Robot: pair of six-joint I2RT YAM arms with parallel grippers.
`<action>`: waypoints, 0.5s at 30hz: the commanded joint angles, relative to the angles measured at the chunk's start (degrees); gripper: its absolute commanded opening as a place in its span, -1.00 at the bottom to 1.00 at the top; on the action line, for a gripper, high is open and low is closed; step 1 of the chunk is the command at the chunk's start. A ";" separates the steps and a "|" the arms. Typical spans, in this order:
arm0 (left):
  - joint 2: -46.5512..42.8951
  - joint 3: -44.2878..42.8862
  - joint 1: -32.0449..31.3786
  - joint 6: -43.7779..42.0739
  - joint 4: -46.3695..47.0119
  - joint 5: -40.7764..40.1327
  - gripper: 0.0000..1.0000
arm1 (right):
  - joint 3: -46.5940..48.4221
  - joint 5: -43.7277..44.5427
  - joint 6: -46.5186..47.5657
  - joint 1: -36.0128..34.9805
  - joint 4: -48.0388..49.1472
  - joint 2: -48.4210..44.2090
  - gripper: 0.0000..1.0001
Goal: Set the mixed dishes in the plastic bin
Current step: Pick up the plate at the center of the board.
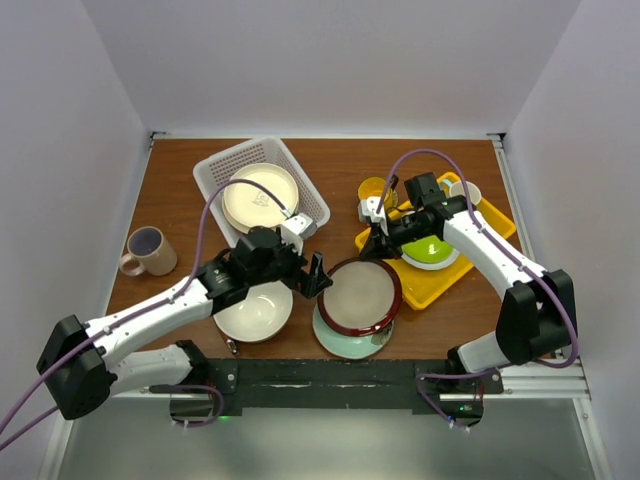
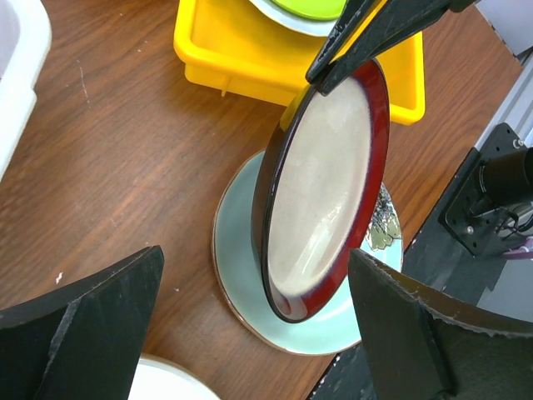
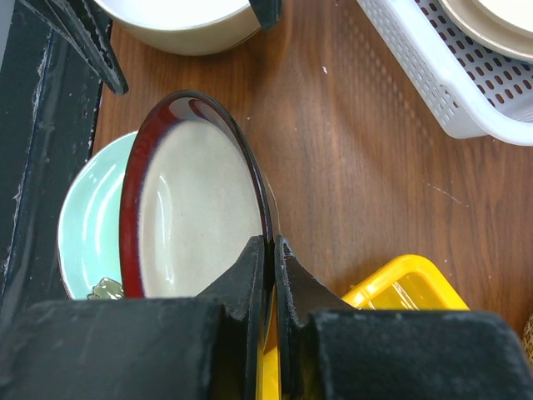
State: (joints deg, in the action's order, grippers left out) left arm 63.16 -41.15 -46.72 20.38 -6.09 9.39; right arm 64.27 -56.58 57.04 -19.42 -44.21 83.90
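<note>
Lime-green plate (image 1: 432, 250) lies in yellow tray (image 1: 440, 285) (white cup (image 1: 466, 192) beside it).

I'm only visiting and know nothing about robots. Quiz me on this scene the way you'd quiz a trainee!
1. True or false: the right gripper is pinching the rim of the red-rimmed bowl.
2. What lies in the white bin? A. a cream plate B. a teapot C. nothing
3. Fill in: the left gripper has its jaws ____.

Key: 1 true; 2 A; 3 open.
</note>
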 commanded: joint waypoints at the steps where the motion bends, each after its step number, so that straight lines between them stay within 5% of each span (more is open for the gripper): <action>1: 0.39 -1.57 -0.74 0.10 2.75 -0.77 0.94 | 1.38 -5.39 0.09 0.43 0.35 -2.95 -1.00; 15: 1.53 -1.48 -1.88 0.54 3.54 -1.21 0.94 | 1.38 -5.65 0.18 0.61 0.26 -3.13 -1.00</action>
State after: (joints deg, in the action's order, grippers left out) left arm 64.42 -41.15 -48.01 20.43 -5.41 9.04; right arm 64.27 -56.73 57.04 -19.20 -44.21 83.90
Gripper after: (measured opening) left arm 0.972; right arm 0.048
